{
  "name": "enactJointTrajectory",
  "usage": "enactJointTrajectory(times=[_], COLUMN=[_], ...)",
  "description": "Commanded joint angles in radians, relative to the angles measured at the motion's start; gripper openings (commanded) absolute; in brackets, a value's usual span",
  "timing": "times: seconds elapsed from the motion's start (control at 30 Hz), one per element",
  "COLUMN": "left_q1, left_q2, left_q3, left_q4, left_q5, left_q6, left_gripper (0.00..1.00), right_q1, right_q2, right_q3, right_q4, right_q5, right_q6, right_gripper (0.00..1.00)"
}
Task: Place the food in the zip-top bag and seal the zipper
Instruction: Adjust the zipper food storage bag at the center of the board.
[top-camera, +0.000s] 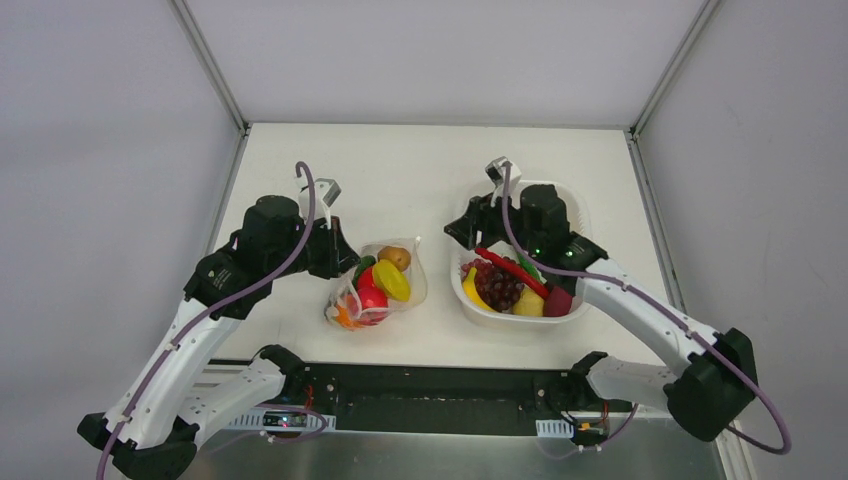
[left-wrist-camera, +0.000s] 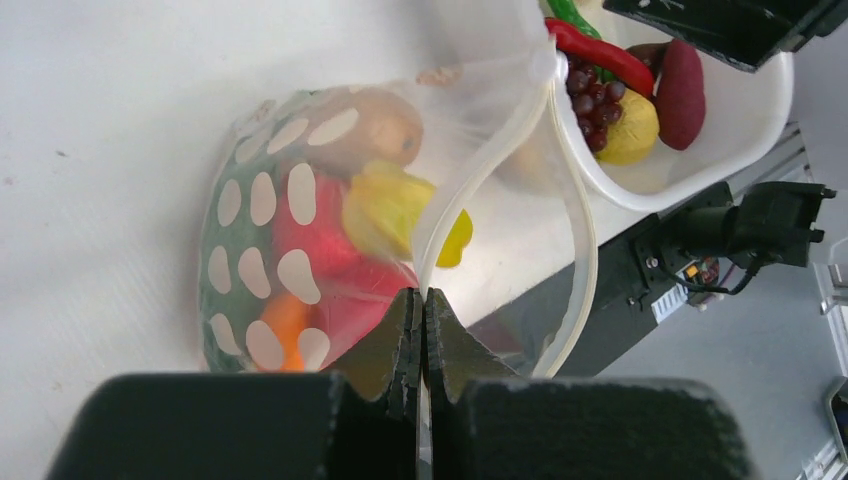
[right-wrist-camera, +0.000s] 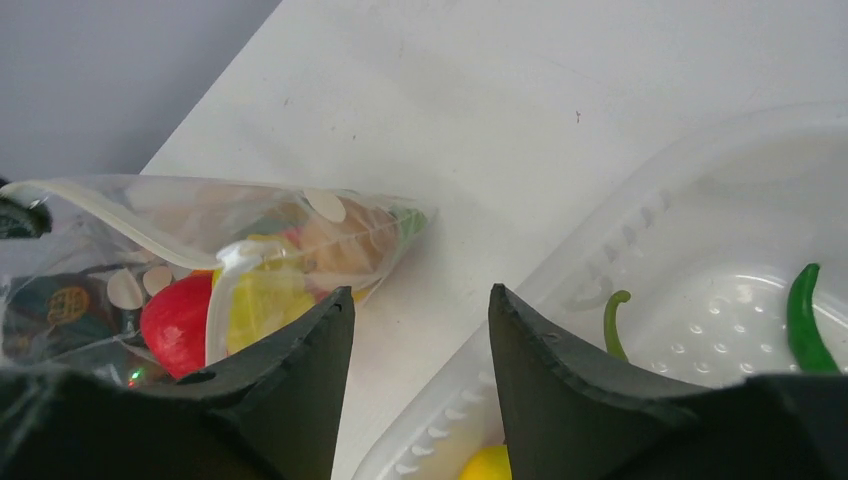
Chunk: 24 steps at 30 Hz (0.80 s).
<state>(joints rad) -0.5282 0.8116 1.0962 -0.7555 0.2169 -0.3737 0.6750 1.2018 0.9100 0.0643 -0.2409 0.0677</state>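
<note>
Inside the clenched left gripper (left-wrist-camera: 421, 298) sits the zipper (left-wrist-camera: 482, 172), seemingly propping the zip-top bag (left-wrist-camera: 262, 205) open, while the right gripper (right-wrist-camera: 420, 295) hangs spread over the basket (right-wrist-camera: 600, 220).

Left gripper (left-wrist-camera: 422, 300), bottom centre: jaws pressed together, pinching the zipper (left-wrist-camera: 465, 187) where one strip reaches the fingertips. That strip curves away to the upper right. The second strip bows out to the right, so the mouth gapes.

Bag (left-wrist-camera: 250, 200) bulges at centre left on the white table (left-wrist-camera: 110, 110). Inside:
- brown piece (left-wrist-camera: 375, 125) at the top
- yellow piece (left-wrist-camera: 395, 210) at the mouth
- red piece (left-wrist-camera: 325, 260) below it
- orange piece (left-wrist-camera: 285, 320) lowest
- green piece (left-wrist-camera: 213, 300) along the left wall

Upper right: white basket (left-wrist-camera: 700, 165) just beside the mouth. It holds a red chilli (left-wrist-camera: 600, 50), grapes (left-wrist-camera: 590, 90), a yellow fruit (left-wrist-camera: 635, 130) and a dark red piece (left-wrist-camera: 682, 95).
</note>
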Motion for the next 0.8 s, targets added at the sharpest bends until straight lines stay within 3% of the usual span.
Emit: enactJointTrajectory(times=[0.0,0.2,0.27,0.33,0.4,0.5,0.67,0.77], left_q1=[0.008,0.008,0.008,0.008,0.008,0.008,0.008,0.008], left_q2=[0.004,-0.002,-0.009,-0.014,-0.018,-0.024,-0.011,-0.012], left_q3=[0.074,0.079,0.072,0.063,0.053,0.033,0.027,0.025], left_q4=[0.018,0.001,-0.001,0.004,0.012,0.025,0.021,0.015], left_q5=[0.081,0.017,-0.012,-0.033,-0.037,-0.051,-0.045,-0.043], left_q6=[0.031,0.007,-0.007,-0.021,-0.031,-0.044,-0.043,-0.039], left_gripper=[0.00,0.00,0.00,0.00,0.00,0.00,0.00,0.00], right_q1=[-0.009,-0.010,-0.011,-0.015,-0.035,-0.068,-0.144,-0.192], right_q2=[-0.168,-0.249,-0.254,-0.238,-0.193,-0.115,0.010,0.069], right_q3=[-0.052,-0.069,-0.046,0.002,0.060,0.108,0.105,0.104], right_q4=[0.097,0.007,-0.053,-0.170,-0.314,-0.427,-0.479,-0.493], right_q5=[-0.143,0.003,0.136,0.371,0.472,0.547,0.591,0.581], right_q6=[-0.114,-0.087,-0.034,0.037,0.104,0.131,0.136,0.148], right_gripper=[0.54,0.55,0.60,0.64,0.65,0.70,0.82,0.84])
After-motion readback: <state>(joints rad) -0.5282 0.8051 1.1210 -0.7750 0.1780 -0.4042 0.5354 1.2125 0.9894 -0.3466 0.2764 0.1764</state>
